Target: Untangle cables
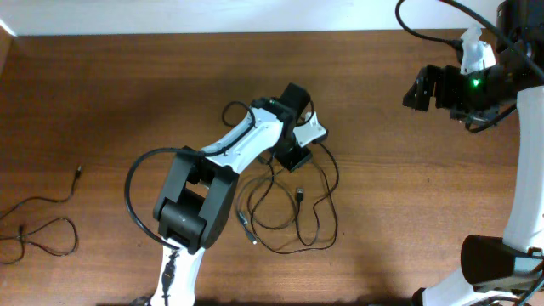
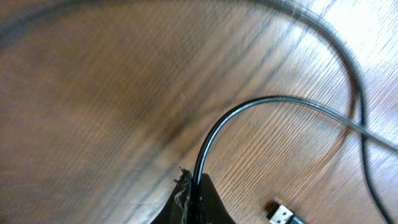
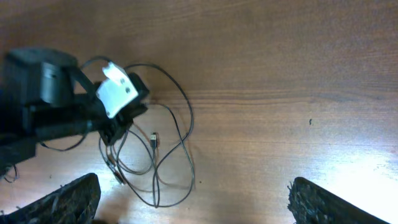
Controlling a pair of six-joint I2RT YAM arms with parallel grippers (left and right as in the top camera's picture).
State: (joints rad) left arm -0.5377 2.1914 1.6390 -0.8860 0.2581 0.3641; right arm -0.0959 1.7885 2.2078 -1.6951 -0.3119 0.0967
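Note:
A loose tangle of thin black cables [image 1: 289, 212] lies at the table's middle, with small plug ends [image 1: 300, 195]. My left gripper [image 1: 291, 158] sits low over the tangle's top edge and is shut on one cable strand [image 2: 205, 146], which arcs away from the jaws in the left wrist view. A USB plug [image 2: 282, 214] lies just beside the jaws. A separate wavy cable [image 1: 38, 223] lies at the far left. My right gripper [image 1: 422, 89] is open and empty, held high at the far right; its view shows the tangle [image 3: 155, 155] and the left arm [image 3: 56, 99].
The left arm's own thick black cable [image 1: 136, 183] loops out beside its elbow and forearm. The table's left edge [image 1: 5, 51] is near the separate cable. The right arm's elbow is at the lower right.

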